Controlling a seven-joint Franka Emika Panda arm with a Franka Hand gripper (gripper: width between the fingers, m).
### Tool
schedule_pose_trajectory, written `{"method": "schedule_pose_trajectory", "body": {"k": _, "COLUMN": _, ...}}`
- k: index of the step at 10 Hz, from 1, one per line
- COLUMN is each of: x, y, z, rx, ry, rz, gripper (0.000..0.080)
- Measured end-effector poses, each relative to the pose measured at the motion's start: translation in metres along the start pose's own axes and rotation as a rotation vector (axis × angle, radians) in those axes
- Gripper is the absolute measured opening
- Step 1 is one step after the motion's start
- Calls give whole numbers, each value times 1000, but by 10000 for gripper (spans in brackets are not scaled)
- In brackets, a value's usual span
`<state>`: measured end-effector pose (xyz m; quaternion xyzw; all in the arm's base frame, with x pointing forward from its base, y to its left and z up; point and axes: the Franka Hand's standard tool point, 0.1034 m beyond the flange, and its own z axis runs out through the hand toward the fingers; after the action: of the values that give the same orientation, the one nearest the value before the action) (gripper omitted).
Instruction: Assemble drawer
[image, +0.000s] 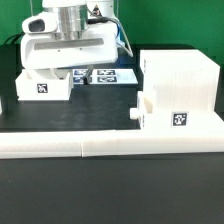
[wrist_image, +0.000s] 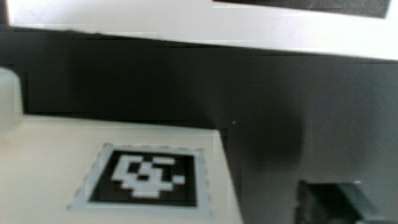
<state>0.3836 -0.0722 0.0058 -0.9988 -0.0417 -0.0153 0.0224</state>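
Note:
The drawer's large hollow box shell (image: 185, 80) stands at the exterior view's right. One knobbed tray (image: 165, 118) sits in its lower front, tag and knob facing out. The second tray (image: 42, 86) lies at the left with a tag on its front. My gripper (image: 62, 70) hangs low at this tray's right edge, one dark finger showing beside it. In the wrist view the tray's white face and tag (wrist_image: 151, 175) fill the near part. One dark finger (wrist_image: 342, 200) stands off the tray's edge with a gap between them. The other finger is out of sight. The gripper (wrist_image: 199, 212) holds nothing.
A long low white wall strip (image: 100, 147) runs across the front of the black table. The marker board (image: 108, 76) lies behind, between the left tray and the box shell. Cables hang behind the arm.

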Motion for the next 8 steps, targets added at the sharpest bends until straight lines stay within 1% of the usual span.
{"method": "schedule_pose_trajectory", "body": {"k": 1, "x": 0, "y": 0, "z": 0, "rx": 0, "ry": 0, "rz": 0, "gripper": 223}}
{"method": "schedule_pose_trajectory", "body": {"k": 2, "x": 0, "y": 0, "z": 0, "rx": 0, "ry": 0, "rz": -1, "gripper": 223}}
{"method": "schedule_pose_trajectory", "body": {"k": 3, "x": 1, "y": 0, "z": 0, "rx": -1, "ry": 2, "rz": -2, "gripper": 61}}
{"method": "schedule_pose_trajectory", "body": {"k": 4, "x": 1, "y": 0, "z": -1, "rx": -1, "ry": 3, "rz": -2, "gripper": 42}}
{"method": "schedule_pose_trajectory", "body": {"k": 8, "x": 1, "y": 0, "z": -1, "rx": -1, "ry": 3, "rz": -2, "gripper": 42}}
